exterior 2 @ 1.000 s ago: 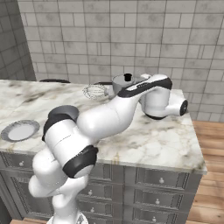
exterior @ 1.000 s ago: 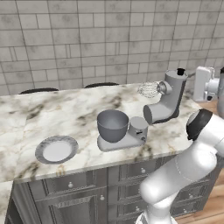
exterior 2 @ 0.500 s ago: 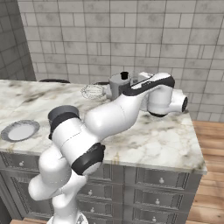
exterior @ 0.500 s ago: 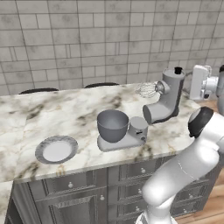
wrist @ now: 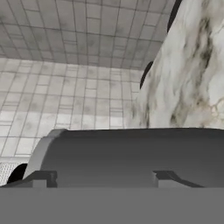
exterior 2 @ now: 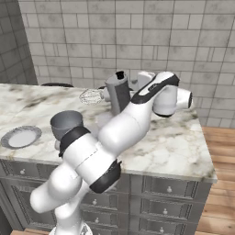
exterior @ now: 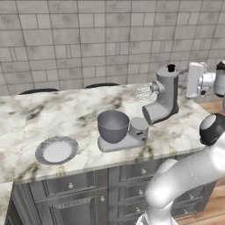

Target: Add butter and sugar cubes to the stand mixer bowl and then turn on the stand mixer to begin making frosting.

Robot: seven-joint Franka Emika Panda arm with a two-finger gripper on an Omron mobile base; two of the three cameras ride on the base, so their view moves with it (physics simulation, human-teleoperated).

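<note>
Left and right base views look down from behind the arm, sharing the marble counter [exterior: 66, 110] and stand mixer [exterior: 163, 94]. Hand view sits rolled, close against the mixer's grey head.

The stand mixer [exterior: 161, 97] head is standing tilted up, leaving the stand mixer bowl [exterior: 113, 126] open from above, while the plate [exterior: 56, 150] is sitting well apart on bare marble counter [exterior: 66, 110]

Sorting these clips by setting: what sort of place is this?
Most likely a home kitchen, rendered: a marble counter over grey drawer cabinets, a tiled wall, and a stand mixer on the counter.
</note>
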